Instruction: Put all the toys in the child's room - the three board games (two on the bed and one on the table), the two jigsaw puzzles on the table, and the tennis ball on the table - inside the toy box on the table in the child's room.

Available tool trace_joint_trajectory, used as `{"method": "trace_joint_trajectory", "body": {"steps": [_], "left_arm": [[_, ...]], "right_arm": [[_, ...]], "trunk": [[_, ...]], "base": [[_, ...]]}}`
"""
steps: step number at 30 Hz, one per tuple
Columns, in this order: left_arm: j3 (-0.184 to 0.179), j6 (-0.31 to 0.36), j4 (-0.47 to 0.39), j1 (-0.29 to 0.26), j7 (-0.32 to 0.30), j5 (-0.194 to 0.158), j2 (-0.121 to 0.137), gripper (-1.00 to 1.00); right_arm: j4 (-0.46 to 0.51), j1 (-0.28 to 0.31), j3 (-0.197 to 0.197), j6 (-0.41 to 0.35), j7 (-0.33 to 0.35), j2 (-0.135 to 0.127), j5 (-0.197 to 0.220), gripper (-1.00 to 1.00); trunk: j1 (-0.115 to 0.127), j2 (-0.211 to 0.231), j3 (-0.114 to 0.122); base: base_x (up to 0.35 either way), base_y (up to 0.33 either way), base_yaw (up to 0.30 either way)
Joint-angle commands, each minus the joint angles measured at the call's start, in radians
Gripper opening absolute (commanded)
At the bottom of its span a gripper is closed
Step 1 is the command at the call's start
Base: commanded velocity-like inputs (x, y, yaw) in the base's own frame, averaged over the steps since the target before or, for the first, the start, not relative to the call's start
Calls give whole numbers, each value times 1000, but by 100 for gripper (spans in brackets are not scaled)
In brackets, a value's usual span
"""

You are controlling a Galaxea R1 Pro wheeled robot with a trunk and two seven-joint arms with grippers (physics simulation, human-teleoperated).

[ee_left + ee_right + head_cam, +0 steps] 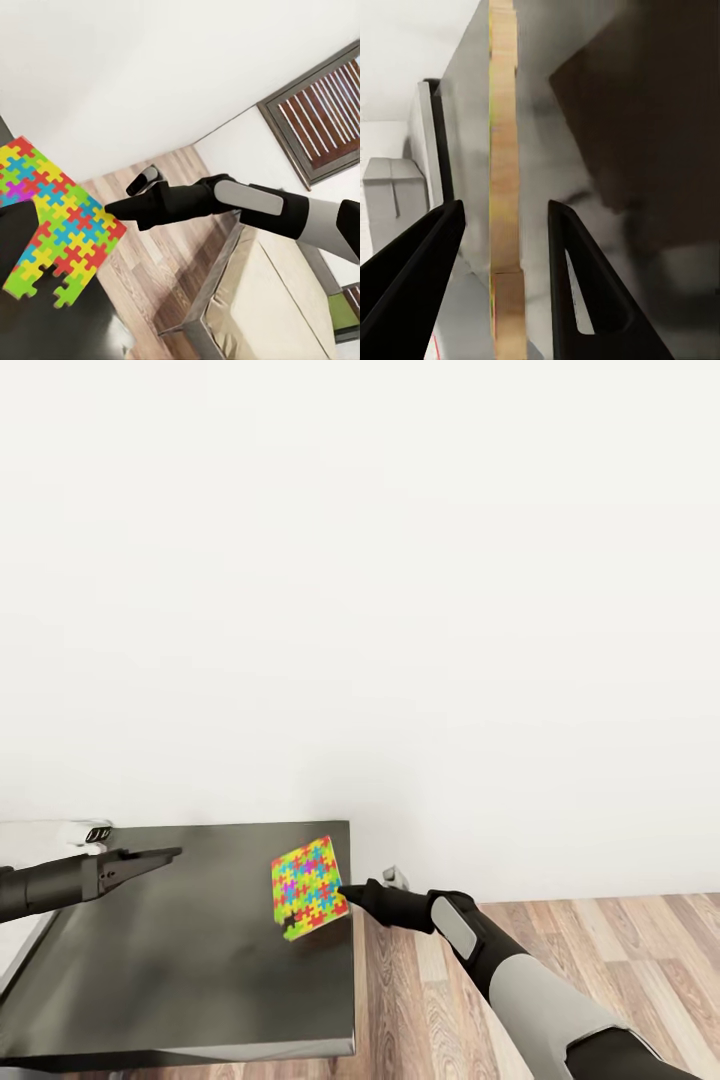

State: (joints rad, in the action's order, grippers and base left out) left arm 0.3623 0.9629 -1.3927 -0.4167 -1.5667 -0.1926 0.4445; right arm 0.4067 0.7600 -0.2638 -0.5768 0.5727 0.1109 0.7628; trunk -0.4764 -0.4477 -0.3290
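One jigsaw puzzle (308, 885), a thin multicoloured slab, stands tilted near the right edge of the table's dark grey end section (180, 970). My right gripper (366, 882) is open at that edge. In the right wrist view the jigsaw puzzle (504, 150) shows edge-on between the two fingers (416, 262), with a gap on each side. The left wrist view shows the jigsaw puzzle (64, 225) face-on with the right gripper (127, 196) at its border. My left gripper (165, 854) hovers over the table's left part, apart from the puzzle. The toy box is out of view.
A white wall rises right behind the table. Wooden floor (560, 930) lies to the table's right. The bed (262, 300), with a beige mattress and grey frame, stands beyond the right arm, under a slatted window (322, 112). A green flat thing (346, 313) shows beyond the bed.
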Motion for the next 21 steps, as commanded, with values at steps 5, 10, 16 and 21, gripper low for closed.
{"method": "trace_joint_trajectory", "body": {"steps": [5, 10, 16, 21], "left_arm": [[1, 12, 0, -1, -4, 1, 0, 100], [1, 20, 0, -1, -4, 1, 0, 100], [-2, 22, 0, -2, -4, 3, 0, 100], [-5, 22, 0, -2, -4, 4, 0, 100]], "right_arm": [[71, -8, -2, -9, -3, -2, 13, -100], [98, -14, -3, -8, -2, -2, 16, -100], [101, -18, -2, -10, 1, -3, 17, -100], [102, -28, -2, -7, 102, -3, 14, -100]], "trunk": [[19, 34, 14], [26, 48, 20], [26, 48, 20], [26, 48, 21]], "base": [[0, 0, 0], [0, 0, 0], [0, 0, 0], [0, 0, 17]]}}
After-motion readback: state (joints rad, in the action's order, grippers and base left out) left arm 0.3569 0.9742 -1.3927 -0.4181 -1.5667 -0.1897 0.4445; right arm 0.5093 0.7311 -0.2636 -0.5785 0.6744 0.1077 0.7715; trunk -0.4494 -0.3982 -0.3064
